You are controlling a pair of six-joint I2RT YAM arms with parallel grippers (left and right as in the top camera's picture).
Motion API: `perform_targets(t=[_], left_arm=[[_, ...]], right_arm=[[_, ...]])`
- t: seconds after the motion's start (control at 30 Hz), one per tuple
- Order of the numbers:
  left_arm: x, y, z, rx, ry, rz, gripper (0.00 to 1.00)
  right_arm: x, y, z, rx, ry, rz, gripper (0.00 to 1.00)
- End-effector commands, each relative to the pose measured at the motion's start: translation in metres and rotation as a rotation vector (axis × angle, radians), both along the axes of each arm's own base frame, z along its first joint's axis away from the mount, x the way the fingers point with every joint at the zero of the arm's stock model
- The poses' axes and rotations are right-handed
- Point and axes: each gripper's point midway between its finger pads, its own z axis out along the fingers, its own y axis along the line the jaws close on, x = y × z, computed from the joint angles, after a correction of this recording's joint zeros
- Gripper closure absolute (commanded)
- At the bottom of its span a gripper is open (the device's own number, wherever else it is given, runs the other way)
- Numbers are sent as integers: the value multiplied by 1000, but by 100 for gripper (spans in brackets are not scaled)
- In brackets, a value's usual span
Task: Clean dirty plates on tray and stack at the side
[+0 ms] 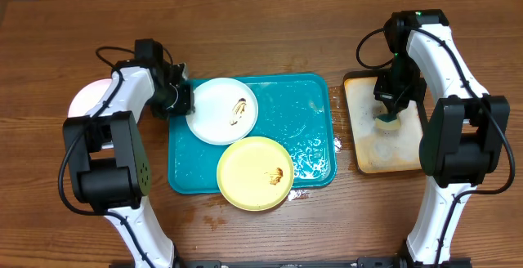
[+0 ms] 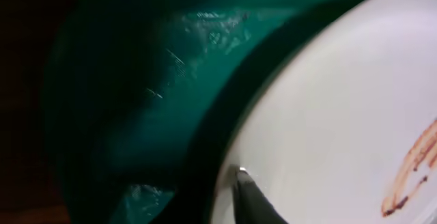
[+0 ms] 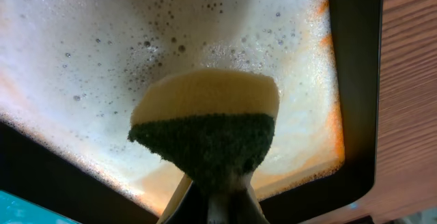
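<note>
Plates sit on the wet teal tray [image 1: 306,109]: white plate [image 1: 214,114], smeared brown, at its back-left corner; yellow plate [image 1: 249,170] overhanging the front rim. The left wrist view shows a dark tip of the left fingers [image 2: 251,198] on the white rim; pinching or not, I cannot tell. The right arm points down over the tan tray [image 1: 359,149], right fingers [image 3: 229,207] pinching a rounded, foamy sponge [image 3: 205,125].

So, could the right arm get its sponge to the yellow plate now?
Probably yes: nothing stands between the right gripper, holding the sponge over the tan tray, and the yellow plate.
</note>
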Motion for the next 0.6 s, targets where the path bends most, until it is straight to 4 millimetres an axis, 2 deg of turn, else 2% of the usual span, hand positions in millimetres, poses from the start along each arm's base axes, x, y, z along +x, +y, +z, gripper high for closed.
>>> perform_targets(t=[0.0, 0.27, 0.37, 0.5, 0.57], left_arm=[[-6, -1, -20, -5, 59, 17, 96], [-3, -5, -15, -37, 55, 57, 96], [1, -9, -8, -62, 43, 57, 96], [6, -12, 7, -79, 15, 53, 96], [8, -12, 16, -78, -1, 51, 96]], right_arm=[[3, -2, 15, 2, -48, -6, 96], [8, -1, 13, 13, -67, 10, 96], [20, 19, 10, 145, -116, 77, 96], [41, 56, 13, 378, -215, 183, 96], [46, 64, 14, 424, -239, 185, 96]])
